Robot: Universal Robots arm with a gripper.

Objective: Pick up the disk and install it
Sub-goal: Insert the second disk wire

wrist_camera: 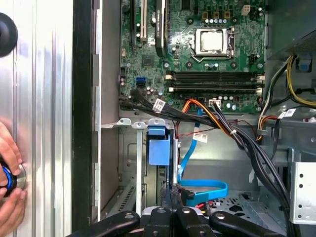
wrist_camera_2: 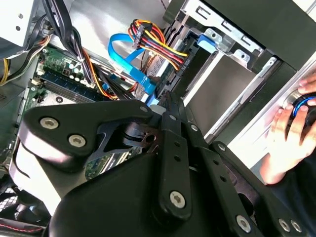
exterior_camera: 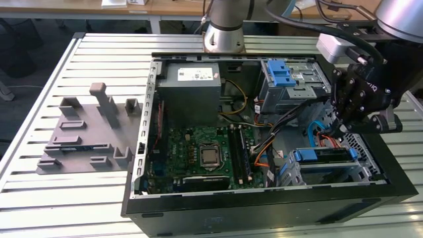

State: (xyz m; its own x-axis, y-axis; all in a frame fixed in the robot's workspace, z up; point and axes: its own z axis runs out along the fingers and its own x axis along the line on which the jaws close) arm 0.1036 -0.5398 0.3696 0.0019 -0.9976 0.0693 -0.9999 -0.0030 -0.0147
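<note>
- While the black gripper (exterior_camera: 343, 130) is hanging inside the open black computer case (exterior_camera: 264, 208), its fingers are sitting pressed together, grasping nothing.
- Just below it, the flat silver disk with blue carrier rails (exterior_camera: 325, 154) is seated on edge in the metal drive bay (exterior_camera: 360, 173).
- Beside the case, a person's hand (wrist_camera_2: 289, 143) is resting on the slatted table (exterior_camera: 39, 198).

Disk (exterior_camera: 324, 155): blue-railed, standing on edge, seated in lower drive bay near case front corner.
</note>
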